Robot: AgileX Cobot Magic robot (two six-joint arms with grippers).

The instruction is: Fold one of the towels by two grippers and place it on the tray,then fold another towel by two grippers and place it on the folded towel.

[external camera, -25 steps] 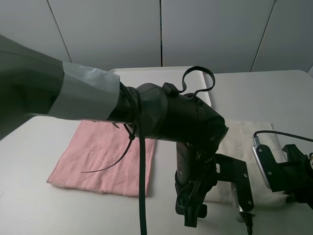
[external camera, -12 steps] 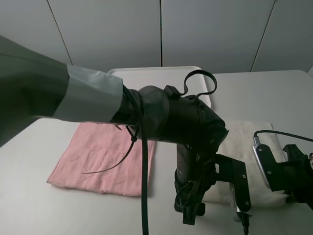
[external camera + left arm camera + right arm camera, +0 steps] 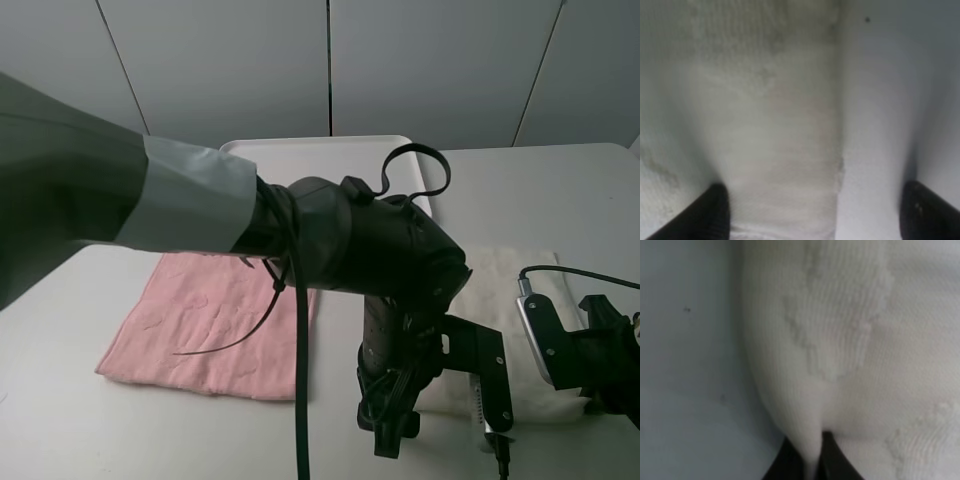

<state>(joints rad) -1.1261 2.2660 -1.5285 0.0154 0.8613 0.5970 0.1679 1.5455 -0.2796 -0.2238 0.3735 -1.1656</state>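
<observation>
Two arms meet at the cream-white towel [image 3: 510,275], which lies flat on the table [image 3: 560,190]. Seen from the high camera, the left arm [image 3: 180,200] fills the foreground. It is clad in grey with a band of paler tape, then becomes a bulky black wrist hung with a looped cable [image 3: 410,160]. It bends steeply down onto the towel's near corner, on the side facing the pink towel [image 3: 205,320]. The right arm [image 3: 590,360] shows only as a black bracket low at the towel's other near corner.

That view hides the right fingertips; the right wrist camera supplies them. The left gripper [image 3: 820,215] has its two black fingers [image 3: 715,212] spread wide. One is over the cloth and the other over bare table, with the towel's edge running between them and nothing clamped. The right gripper [image 3: 805,462] is closed tight on a raised ridge of the cream-white towel, pinching the cloth into a thin fold between the dark tips.

Only the high view shows the rest. The pink towel lies spread flat beside the cream-white towel, apart from it. The tray [image 3: 300,150] is white, flat and low-rimmed with rounded corners, and it sits beyond the towel's far corner.

Up close, the right wrist view shows looped terry with a faint embossed pattern; the left wrist view shows the pattern too, though softly.
</observation>
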